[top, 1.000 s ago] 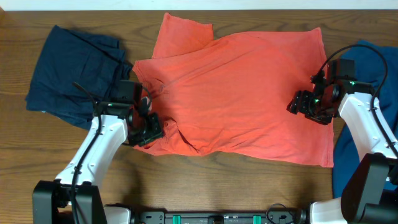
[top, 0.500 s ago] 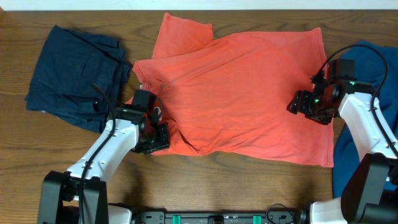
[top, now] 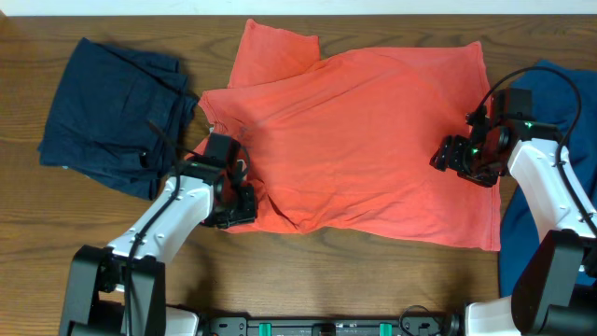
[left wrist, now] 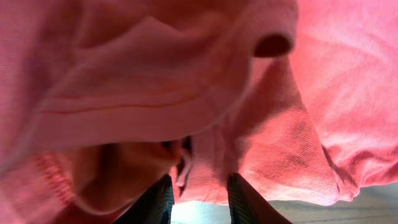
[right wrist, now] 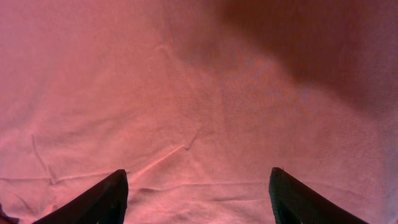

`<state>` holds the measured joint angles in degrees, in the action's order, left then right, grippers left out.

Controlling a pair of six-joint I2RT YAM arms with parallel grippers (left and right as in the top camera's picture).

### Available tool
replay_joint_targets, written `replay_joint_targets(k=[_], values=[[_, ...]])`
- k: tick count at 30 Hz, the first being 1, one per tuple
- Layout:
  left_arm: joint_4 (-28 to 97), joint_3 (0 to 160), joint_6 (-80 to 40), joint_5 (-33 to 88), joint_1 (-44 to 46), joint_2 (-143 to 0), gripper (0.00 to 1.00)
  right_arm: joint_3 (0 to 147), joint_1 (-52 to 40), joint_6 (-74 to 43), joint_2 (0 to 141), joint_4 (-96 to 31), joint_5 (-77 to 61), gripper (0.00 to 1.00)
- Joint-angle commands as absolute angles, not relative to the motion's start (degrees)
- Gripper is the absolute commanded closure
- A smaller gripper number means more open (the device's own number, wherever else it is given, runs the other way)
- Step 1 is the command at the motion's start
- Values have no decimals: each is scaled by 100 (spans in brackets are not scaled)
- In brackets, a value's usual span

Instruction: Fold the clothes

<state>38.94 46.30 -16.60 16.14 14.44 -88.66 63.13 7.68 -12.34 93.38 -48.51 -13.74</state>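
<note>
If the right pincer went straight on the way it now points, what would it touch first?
The right pincer, fingers spread, faces flat cloth of the coral-red T-shirt, so it would probably meet that shirt first. How far off the cloth lies is unclear.

Matt knit cloth T-shirt (top: 373,140) on grained wooden table (top: 373,280).
</note>
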Motion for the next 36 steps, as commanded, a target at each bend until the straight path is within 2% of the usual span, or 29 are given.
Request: replay_joint_targets(k=[1, 2, 4, 6, 16, 20, 30, 33, 35, 36], values=[[3861, 4580, -1542, 1579, 1551, -8993, 69, 6298, 760, -1151, 9391, -4842, -1441, 29], [3841, 4580, -1544, 1579, 1575, -9017, 72, 6298, 760, -1151, 9391, -4842, -1441, 29], [3859, 4584, -1549, 1605, 1605, -9019, 87, 6298, 760, -1151, 9391, -4842, -1441, 29], [3931, 4628, -1549, 1767, 1603, -9002, 93, 6298, 760, -1151, 9391, -4847, -1441, 29], [4663, 5640, -1660, 2086, 1616, -8648, 94, 6298, 760, -1151, 9391, -4821, -1441, 28], [4364, 5752, -1846, 2596, 1686, -8637, 94, 6298, 760, -1151, 9391, -4821, -1439, 28], [3336, 5745, -1942, 2410, 2373, -8648, 93, 6298, 760, -1151, 9391, -4823, -1441, 28], [3197, 5745, -1979, 2018, 2630, -8648, 86, 6298, 760, -1151, 9391, -4823, -1441, 28], [3186, 5745, -1977, 1789, 2757, -8648, 60, 6298, 760, -1151, 9391, -4823, -1441, 28], [3205, 5745, -1977, 1688, 2788, -8648, 55, 6298, 760, -1151, 9391, -4823, -1441, 28]])
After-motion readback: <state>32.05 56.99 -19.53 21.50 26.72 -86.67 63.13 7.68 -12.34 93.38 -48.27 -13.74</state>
